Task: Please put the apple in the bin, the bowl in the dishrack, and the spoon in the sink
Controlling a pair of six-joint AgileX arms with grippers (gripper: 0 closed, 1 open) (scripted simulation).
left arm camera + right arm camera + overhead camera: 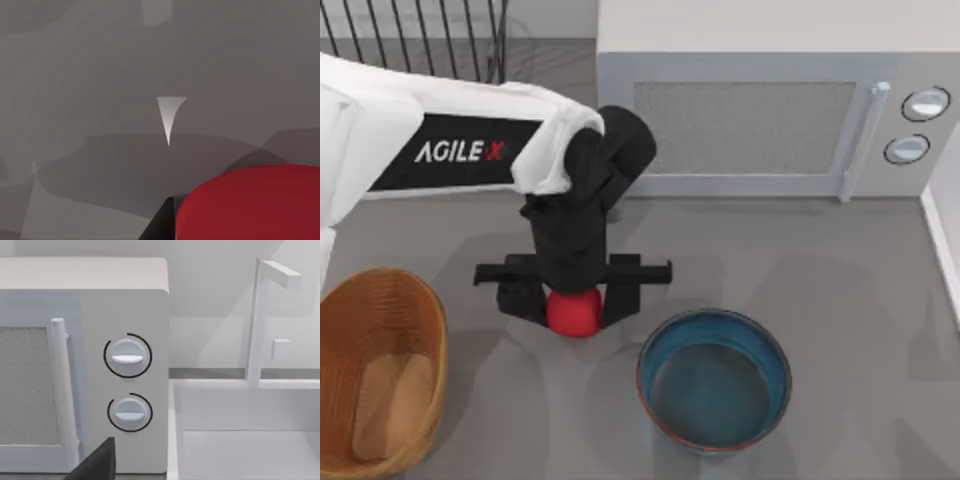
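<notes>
Your left claw [574,300] is closed around the one apple [573,312], mid-counter [840,300], just left of the single bowl [715,380]. One bin [380,370] sits at the left edge, one dishrack [420,40] top left, one microwave [770,100] behind.

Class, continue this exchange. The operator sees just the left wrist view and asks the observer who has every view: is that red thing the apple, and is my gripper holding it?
Observer: Yes, the top view shows the left gripper shut on the apple.
Operator: Where is the basket?
Observer: The basket sits at the table's left edge, left of the apple.
Operator: And the other arm?
Observer: The right gripper is parked facing the microwave.
</notes>
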